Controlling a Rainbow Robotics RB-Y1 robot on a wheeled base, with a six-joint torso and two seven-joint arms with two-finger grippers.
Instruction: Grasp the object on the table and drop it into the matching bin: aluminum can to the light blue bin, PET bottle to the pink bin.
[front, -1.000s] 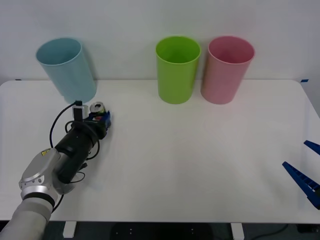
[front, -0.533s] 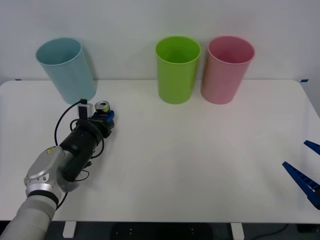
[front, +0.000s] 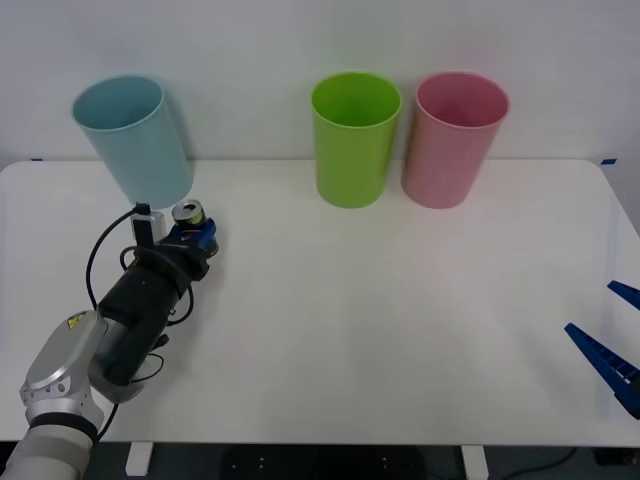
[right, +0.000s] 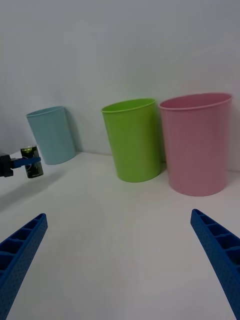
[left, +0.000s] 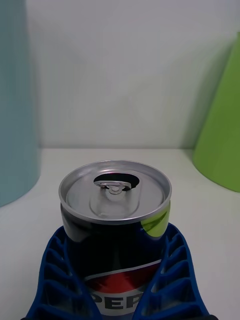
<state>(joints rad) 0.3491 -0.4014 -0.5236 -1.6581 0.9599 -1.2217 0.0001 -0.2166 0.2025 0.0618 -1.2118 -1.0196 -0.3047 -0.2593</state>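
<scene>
The left gripper (front: 190, 232) has its jaws clamped on the aluminum can (front: 188, 214), the blue ribbed fingers (left: 55, 270) pressed against both sides of the can's dark body. The can stands upright, silver top and pull tab facing up, just in front of the light blue bin (front: 133, 139) and slightly to that bin's right side. From the right wrist view the can (right: 31, 161) appears raised off the white table (front: 400, 320), beside the light blue bin's base. The lime green bin (front: 354, 137) stands well to the right of the light blue bin, and the pink bin (front: 456, 138) stands just beyond the green one, the two nearly touching. The right gripper (front: 612, 340) waits far from the light blue bin, at the table's opposite edge, jaws wide apart.
</scene>
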